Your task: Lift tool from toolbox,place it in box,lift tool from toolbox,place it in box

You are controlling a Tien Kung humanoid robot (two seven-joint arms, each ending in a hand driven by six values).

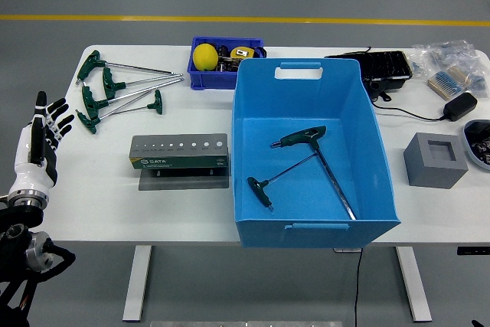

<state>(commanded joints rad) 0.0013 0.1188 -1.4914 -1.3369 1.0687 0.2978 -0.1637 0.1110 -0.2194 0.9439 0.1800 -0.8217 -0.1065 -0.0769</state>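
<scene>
The left hand (44, 139) is held empty, fingers spread, at the table's (99, 197) near-left edge. The remaining T-handle wrenches (115, 91), beyond it and slightly right, look stiff and slippery-shafted; the green handles should be gripped. Two wrenches (306, 166) lie in the blue box (318, 227).

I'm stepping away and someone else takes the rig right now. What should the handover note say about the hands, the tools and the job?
Left hand: at the table's left edge, fingers spread, holding nothing. Right hand: not in view.
Blue box: holds two T-handle tools, lying crossed on its floor.
Remaining T-handle tools: several lie at the table's far left corner, untouched by the hand. The grey tool holder stands left of the box.
Done: judging by what lies in the box, both placements named in the task.
Left: nothing evident, unless more tools are to go in.
</scene>
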